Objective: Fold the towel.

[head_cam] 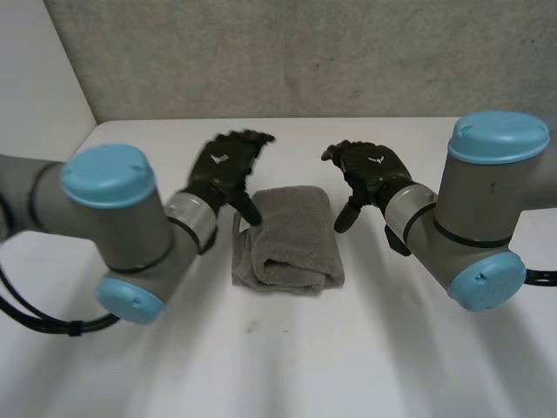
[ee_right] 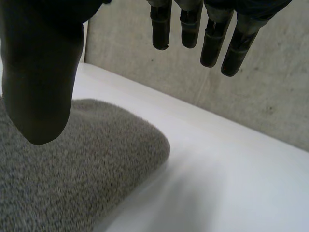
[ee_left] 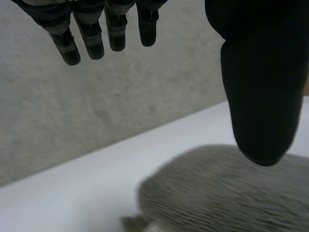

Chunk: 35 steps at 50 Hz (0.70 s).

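While the grey towel (head_cam: 290,235) lies folded into a chunky bundle mid-bench (head_cam: 261,366), it sits right between the two hands. The left robot hand (head_cam: 224,167) is up by the towel's far left corner, fingers relaxed and spread, holding nothing, with its thumb hanging over the cloth. Same deal for the right robot hand (head_cam: 372,170) at the far right corner: loose, empty, thumb at the towel's edge.

Grey towel (head_cam: 290,237), folded, flat, table ctr
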Each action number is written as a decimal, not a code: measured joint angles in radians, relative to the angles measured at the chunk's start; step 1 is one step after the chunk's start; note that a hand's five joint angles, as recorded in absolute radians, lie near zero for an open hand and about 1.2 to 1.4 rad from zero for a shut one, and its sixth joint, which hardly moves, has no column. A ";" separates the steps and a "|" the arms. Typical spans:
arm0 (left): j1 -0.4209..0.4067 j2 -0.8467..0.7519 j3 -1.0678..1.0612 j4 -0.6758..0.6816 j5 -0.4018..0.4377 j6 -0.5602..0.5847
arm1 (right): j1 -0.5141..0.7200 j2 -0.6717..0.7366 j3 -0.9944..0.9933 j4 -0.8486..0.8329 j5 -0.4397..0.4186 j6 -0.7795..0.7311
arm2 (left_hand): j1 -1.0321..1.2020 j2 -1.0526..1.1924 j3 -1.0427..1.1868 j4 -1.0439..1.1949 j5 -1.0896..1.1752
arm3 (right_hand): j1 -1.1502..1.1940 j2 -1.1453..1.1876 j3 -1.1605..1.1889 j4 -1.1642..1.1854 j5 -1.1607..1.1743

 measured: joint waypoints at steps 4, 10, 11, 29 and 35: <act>-0.039 -0.061 0.030 -0.020 -0.001 -0.008 | -0.009 0.035 -0.008 -0.001 -0.009 0.003 | 0.000 0.000 0.000 0.000 0.000 | 0.000 0.000 0.000 0.000 0.000; -0.062 -0.129 0.064 -0.050 -0.013 -0.011 | -0.003 0.095 -0.030 -0.001 -0.012 0.000 | 0.000 0.000 0.000 0.000 0.000 | 0.000 0.000 0.000 0.000 0.000; -0.062 -0.140 0.068 -0.056 -0.023 -0.009 | 0.001 0.113 -0.040 0.002 -0.012 0.000 | 0.000 0.000 0.000 0.000 0.000 | 0.000 0.000 0.000 0.000 0.000; -0.009 -0.163 0.029 -0.132 -0.175 0.017 | 0.106 0.311 -0.231 0.104 -0.006 -0.019 | 0.000 0.000 0.000 0.000 0.000 | -0.002 0.000 0.000 0.000 0.000; -0.006 -0.151 0.024 -0.140 -0.174 0.024 | 0.112 0.306 -0.249 0.117 -0.003 -0.028 | 0.000 0.000 0.000 0.000 0.000 | -0.004 0.000 -0.004 0.000 0.000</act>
